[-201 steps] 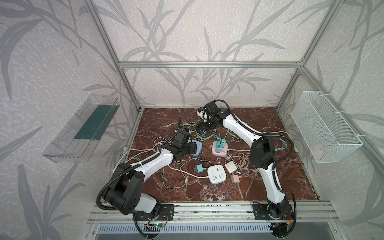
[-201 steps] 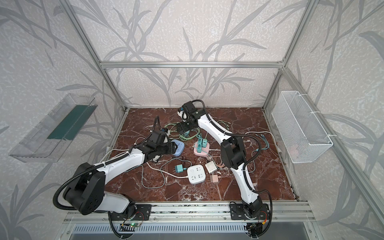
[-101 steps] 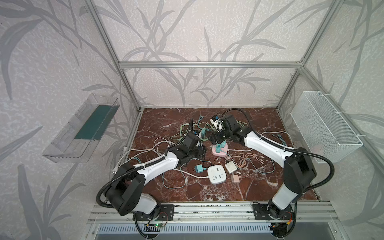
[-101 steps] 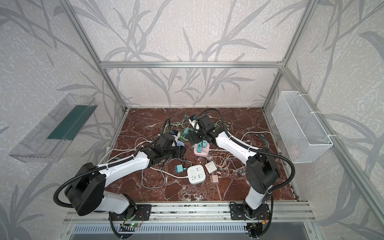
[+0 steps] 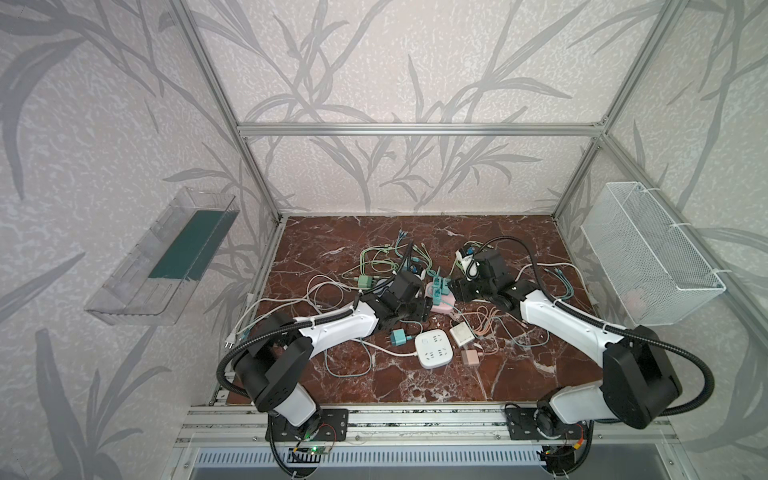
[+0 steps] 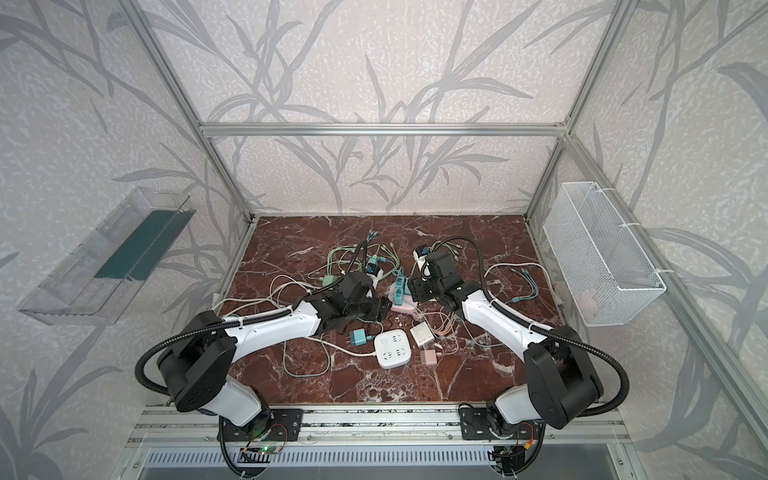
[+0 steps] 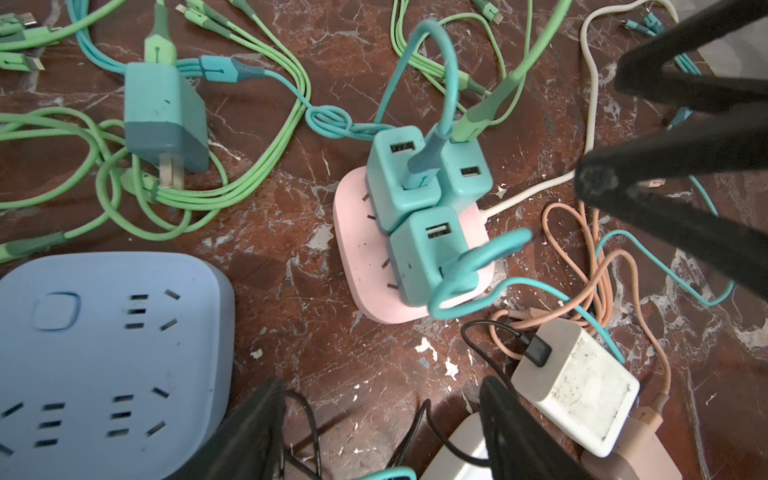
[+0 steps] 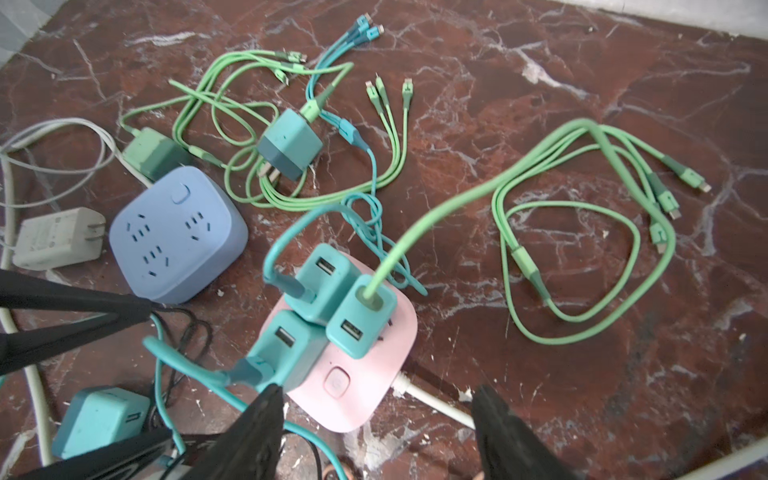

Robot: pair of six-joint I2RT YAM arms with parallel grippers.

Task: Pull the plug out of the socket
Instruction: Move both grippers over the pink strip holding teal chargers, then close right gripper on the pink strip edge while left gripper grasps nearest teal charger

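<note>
Right, left jaws and right jaws both released, empty, at nine and two o'clock of the pink socket [image 5: 441, 307] mid-surface [image 5: 324, 241]; its three teal plugs [image 8: 320, 282] crowd together, so I risk pinching a neighbour's teal cable [image 8: 187, 361] and dragging the socket

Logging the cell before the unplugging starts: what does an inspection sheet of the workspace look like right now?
Surface: brown marble table, crowded at centre.
Job's things: pink socket with three teal plugs seated, a cable in each.
Clutter: blue socket and white socket, both empty; loose teal charger, white charger, pink charger.
Grippers: left gripper open, empty; right gripper open, empty; both near the pink socket.
Cables: green cables and teal ones tangled; white cord leaves the pink socket.
Surroundings: wire basket on the right wall, clear tray on the left wall.
</note>
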